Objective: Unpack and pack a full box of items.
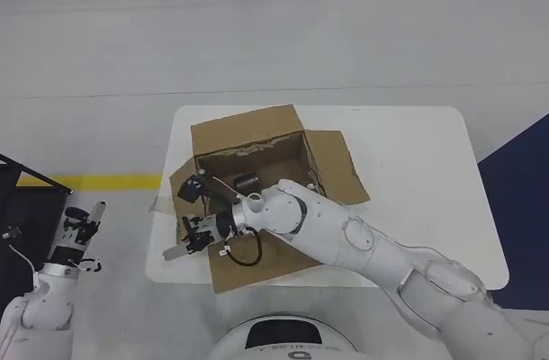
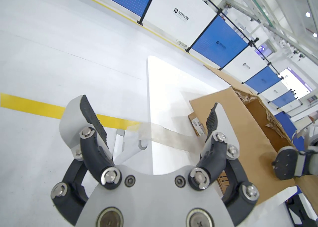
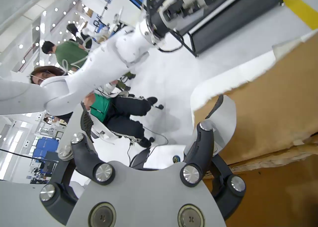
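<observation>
Pale floor [image 1: 94, 54] runs all round, crossed by a yellow line [image 1: 103, 181] on my left. On it stands the white table [image 1: 418, 180]. The box [image 1: 247, 130] sits on the table's left half, open, with its flaps spread and the left flap near the table's left edge. My right arm [image 1: 346, 234] lies across the box's near side and hides part of the near flap. A black rack [image 1: 13, 207] beyond the table's left edge is cut off by the view. Inside the box I make out only one dark item near the middle; what it is I cannot tell. My right pincer [image 1: 195, 239] hangs over the near left flap, jaws wide apart, gripping nothing. One finger [image 3: 227, 116] lies close by the torn cardboard edge, touching or not I cannot say. My left pincer [image 1: 76, 229] is off the table past its left edge, over the floor, jaws likewise spread and empty. A strip of tape [image 2: 171, 138] trails from the box past the table's left edge.
</observation>
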Robot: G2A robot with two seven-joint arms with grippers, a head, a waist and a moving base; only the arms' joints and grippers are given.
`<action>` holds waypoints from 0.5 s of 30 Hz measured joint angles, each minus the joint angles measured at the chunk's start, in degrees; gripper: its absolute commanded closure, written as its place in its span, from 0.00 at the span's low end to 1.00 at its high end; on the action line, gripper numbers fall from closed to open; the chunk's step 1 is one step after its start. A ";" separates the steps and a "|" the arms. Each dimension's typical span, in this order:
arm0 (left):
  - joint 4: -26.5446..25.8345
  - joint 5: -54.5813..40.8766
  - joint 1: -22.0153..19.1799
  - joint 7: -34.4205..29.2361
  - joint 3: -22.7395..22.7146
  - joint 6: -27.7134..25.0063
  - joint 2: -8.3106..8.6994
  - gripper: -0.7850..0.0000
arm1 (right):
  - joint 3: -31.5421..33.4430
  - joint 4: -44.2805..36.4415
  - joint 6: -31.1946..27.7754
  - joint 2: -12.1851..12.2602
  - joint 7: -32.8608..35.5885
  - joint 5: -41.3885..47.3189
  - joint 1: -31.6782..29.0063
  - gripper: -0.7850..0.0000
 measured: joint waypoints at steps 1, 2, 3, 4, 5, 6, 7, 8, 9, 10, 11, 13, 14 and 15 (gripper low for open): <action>0.41 -0.53 0.00 -0.38 -0.35 -0.50 0.06 0.00 | -0.26 0.70 0.06 -0.52 0.00 0.08 0.41 0.00; 0.70 -0.95 -0.03 -0.85 -0.60 -1.04 0.12 0.00 | -0.31 1.36 -0.36 -1.12 -0.39 0.27 0.91 0.00; 0.69 -1.09 -0.03 -1.15 -0.64 -1.37 0.14 0.00 | -0.11 1.56 -0.99 -1.45 -0.91 0.38 1.24 0.00; 0.44 -1.07 0.01 -1.40 -0.58 -1.70 0.14 0.00 | 0.25 1.49 -1.84 -1.65 -1.58 0.29 1.51 0.00; -0.23 -0.79 0.16 -1.59 -0.40 -2.06 0.14 0.00 | 0.89 0.99 -3.18 -1.70 -2.56 -0.26 1.69 0.00; -0.95 -0.42 0.33 -1.63 -0.24 -2.24 0.11 0.00 | 1.47 0.26 -4.24 -1.57 -3.15 -0.93 1.71 0.00; -1.84 0.00 0.56 -1.62 -0.07 -2.31 0.07 0.00 | 2.18 -0.69 -5.23 -1.30 -3.55 -1.72 1.61 0.00; -3.30 0.65 0.93 -1.47 0.15 -2.34 0.02 0.00 | 3.39 -2.18 -6.37 -0.72 -3.93 -2.84 1.27 0.00; -4.57 1.20 1.27 -1.33 0.31 -2.28 -0.03 0.00 | 4.58 -3.46 -7.08 -0.11 -4.24 -3.86 0.86 0.00; -5.99 1.78 1.65 -1.21 0.46 -2.14 -0.08 0.00 | 6.00 -4.88 -7.64 0.63 -4.64 -5.14 0.27 0.00; -8.07 2.58 2.21 -1.08 0.66 -1.91 -0.15 0.00 | 8.24 -7.04 -8.17 1.80 -5.30 -7.13 -0.92 0.00; -11.47 3.86 3.17 -0.84 0.82 -1.27 -0.26 0.00 | 12.38 -11.09 -8.68 3.90 -6.11 -10.52 -3.64 0.00; -13.78 4.54 3.87 -0.57 0.86 -0.69 -0.35 0.00 | 15.52 -14.24 -8.98 5.43 -6.05 -12.64 -6.09 0.00; -15.46 4.79 4.42 -0.37 0.85 -0.26 -0.42 0.00 | 18.04 -16.78 -9.16 6.61 -5.59 -14.07 -8.22 0.00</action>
